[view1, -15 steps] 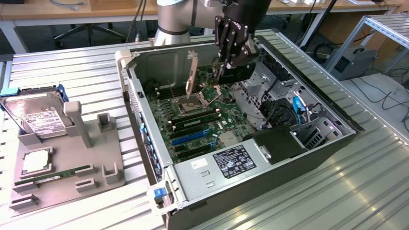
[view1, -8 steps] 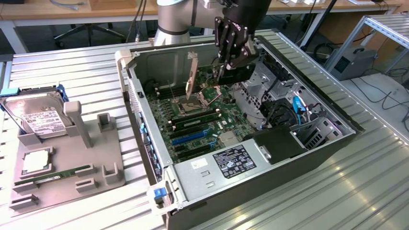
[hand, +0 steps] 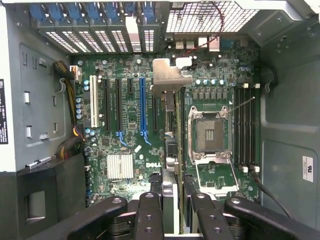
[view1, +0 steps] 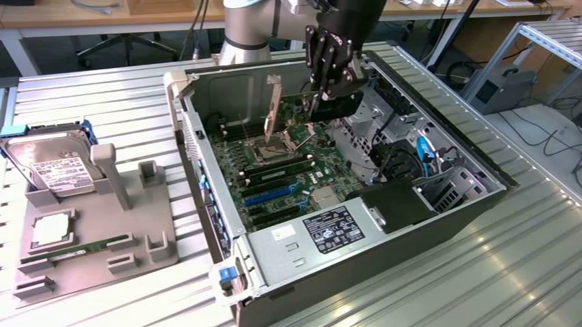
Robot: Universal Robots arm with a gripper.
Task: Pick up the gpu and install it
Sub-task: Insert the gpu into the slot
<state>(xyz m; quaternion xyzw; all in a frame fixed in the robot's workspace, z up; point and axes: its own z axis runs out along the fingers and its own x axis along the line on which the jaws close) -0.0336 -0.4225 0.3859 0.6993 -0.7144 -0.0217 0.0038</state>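
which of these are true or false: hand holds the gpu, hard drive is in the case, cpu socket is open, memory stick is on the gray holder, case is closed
1. The hand holds the gpu above the motherboard. True.
2. The hard drive sits inside the computer case. False: it stands in the gray holder outside the case.
3. The cpu socket is open. True.
4. The green memory stick lies on the gray holder. True.
5. The case's side panel is on. False: the case is open.
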